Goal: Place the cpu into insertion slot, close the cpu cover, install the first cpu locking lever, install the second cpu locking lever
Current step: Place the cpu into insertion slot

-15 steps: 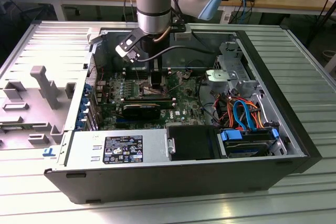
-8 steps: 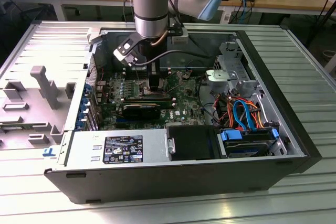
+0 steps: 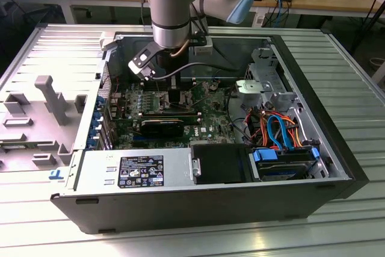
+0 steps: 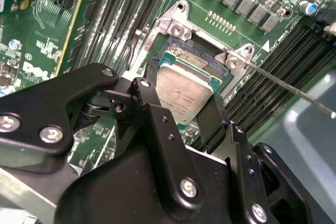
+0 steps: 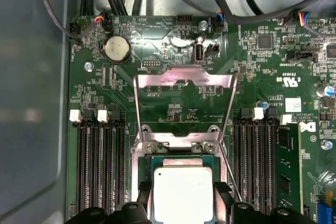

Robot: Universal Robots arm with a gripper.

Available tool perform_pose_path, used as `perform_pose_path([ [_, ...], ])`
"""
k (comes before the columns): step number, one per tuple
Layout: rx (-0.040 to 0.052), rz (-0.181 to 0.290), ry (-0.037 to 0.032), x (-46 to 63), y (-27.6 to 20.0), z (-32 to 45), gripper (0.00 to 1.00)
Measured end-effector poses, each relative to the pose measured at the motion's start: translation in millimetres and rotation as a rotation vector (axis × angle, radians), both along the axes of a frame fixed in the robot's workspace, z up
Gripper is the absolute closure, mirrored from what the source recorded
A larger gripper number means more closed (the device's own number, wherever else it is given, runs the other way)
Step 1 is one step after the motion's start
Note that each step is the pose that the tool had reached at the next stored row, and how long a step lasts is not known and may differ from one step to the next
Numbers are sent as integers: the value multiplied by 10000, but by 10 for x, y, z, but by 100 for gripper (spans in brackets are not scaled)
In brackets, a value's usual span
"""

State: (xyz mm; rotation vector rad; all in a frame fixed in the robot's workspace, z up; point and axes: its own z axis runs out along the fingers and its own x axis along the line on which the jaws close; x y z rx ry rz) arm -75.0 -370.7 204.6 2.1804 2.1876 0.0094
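Step one, seating the cpu point(image 4: 184, 90): my claw point(image 4: 178, 104) is closed on two opposite edges of the chip, holding it square over the insertion slot point(image 4: 198, 60). The cpu cover point(image 5: 184, 78) is swung open. In the exterior view, the drive cables point(image 3: 280, 127) lie at three o'clock from my claw.

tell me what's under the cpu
The slot: a strip of its gold contacts shows past the cpu in the second wrist view. The cpu covers the rest.
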Motion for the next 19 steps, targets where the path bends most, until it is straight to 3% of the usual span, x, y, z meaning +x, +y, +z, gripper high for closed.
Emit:
perform_pose_path([
  [4, -2, 3, 1, -16, 7, -50, 45],
  [10, -1, 1, 0, -19, 35, -61, 45],
  [19, -3, 0, 2, -36, 36, -94, 45],
])
